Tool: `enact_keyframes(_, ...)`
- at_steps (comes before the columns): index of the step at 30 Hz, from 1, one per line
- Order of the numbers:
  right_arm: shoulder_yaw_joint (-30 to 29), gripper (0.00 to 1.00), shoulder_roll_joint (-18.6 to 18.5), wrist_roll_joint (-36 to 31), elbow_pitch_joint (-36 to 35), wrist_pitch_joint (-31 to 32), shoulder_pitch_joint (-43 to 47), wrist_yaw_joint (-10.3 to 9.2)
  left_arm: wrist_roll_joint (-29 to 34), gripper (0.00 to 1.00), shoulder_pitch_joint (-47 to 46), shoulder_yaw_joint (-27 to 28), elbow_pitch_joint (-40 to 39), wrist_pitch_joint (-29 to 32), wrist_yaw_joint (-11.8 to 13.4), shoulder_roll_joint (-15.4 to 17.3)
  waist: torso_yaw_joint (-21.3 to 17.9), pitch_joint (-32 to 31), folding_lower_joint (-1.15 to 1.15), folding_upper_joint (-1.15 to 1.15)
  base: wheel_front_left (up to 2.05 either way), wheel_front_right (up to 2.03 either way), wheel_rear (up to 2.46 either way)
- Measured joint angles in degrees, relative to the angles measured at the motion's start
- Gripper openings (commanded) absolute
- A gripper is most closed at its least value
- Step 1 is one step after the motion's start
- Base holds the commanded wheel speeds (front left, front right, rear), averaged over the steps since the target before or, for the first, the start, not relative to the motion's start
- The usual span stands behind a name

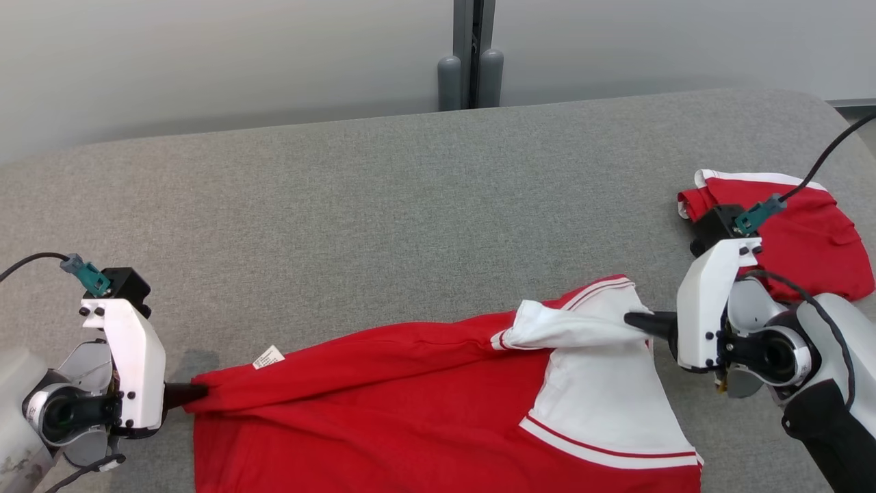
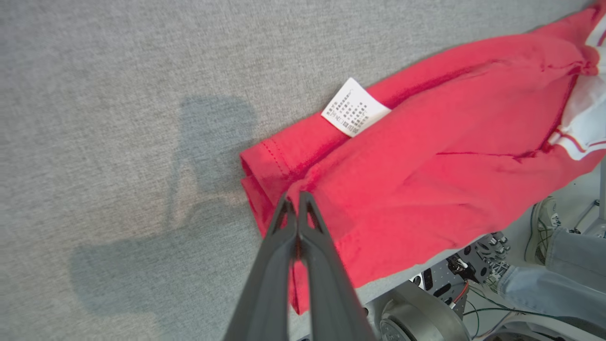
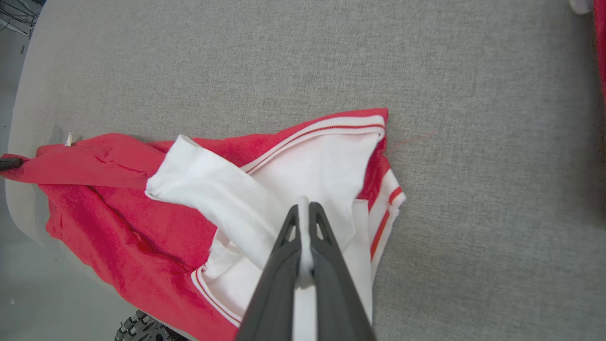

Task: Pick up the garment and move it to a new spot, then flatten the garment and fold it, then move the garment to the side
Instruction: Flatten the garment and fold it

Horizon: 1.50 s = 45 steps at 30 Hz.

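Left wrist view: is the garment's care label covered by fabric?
No, the white care label lies exposed on the red garment, printed side showing.

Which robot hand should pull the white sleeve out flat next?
Probably the right hand: it is shut on the white sleeve of the garment. The left hand grips the red hem at the other end.
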Motion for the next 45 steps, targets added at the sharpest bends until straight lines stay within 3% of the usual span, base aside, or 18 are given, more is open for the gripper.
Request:
enact_keyframes(10,-5.9,0.0,0.2,-3.4,-9.3,7.8,8.7,0.0,-0.8,0.0,1.8,-0.7,1.6,1.1,-0.7,-0.6,0.3,-1.2,0.0,0.0,0.0,0.0,0.0)
enact_keyframes(21,-12.4,0.0,3.0,-9.2,-14.9,14.3,15.6,0.0,-1.8,0.0,3.0,-1.1,1.5,2.1,-0.9,-0.7,0.3,-1.3,0.0,0.0,0.0,0.0,0.0)
enact_keyframes(22,-13.1,0.33,3.4,-10.0,-15.5,14.8,16.2,0.0,-1.9,0.27,3.1,-1.2,1.5,2.1,-0.9,-0.7,0.3,-1.3,0.0,0.0,0.0,0.0,0.0)
enact_keyframes(23,-13.7,0.71,3.8,-10.7,-15.9,15.3,16.6,0.0,-2.0,0.85,3.1,-1.2,1.5,2.1,-0.9,-0.7,0.3,-1.4,0.0,0.0,0.0,0.0,0.0)
enact_keyframes(24,-14.1,1.0,4.2,-11.3,-16.2,15.8,17.0,0.0,-2.1,1.0,3.1,-1.2,1.5,2.3,-0.9,-0.8,0.3,-1.4,0.0,0.0,0.0,0.0,0.0)
enact_keyframes(30,-17.4,1.0,5.8,-14.1,-18.3,17.6,19.3,0.0,-2.8,1.0,4.4,-1.7,1.3,3.9,-1.0,-0.6,0.4,-2.5,0.0,0.0,0.0,0.0,0.0)
enact_keyframes(34,-19.7,1.0,6.1,-14.7,-19.9,18.7,21.2,0.0,-2.8,1.0,4.2,-0.5,0.9,1.7,-1.0,0.3,0.7,-3.6,0.0,0.0,0.0,0.0,0.0)
enact_keyframes(39,-23.3,1.0,6.8,-14.4,-23.5,18.5,23.5,0.0,-1.2,1.0,3.6,2.0,-0.2,-4.9,-1.0,2.2,1.2,-5.2,0.0,0.0,0.0,0.0,0.0)
enact_keyframes(45,-28.0,1.0,8.4,-14.0,-29.6,7.9,24.9,0.0,0.9,1.0,4.4,6.4,-4.2,-18.0,-0.5,4.1,1.8,-6.9,0.0,0.0,0.0,0.0,0.0)
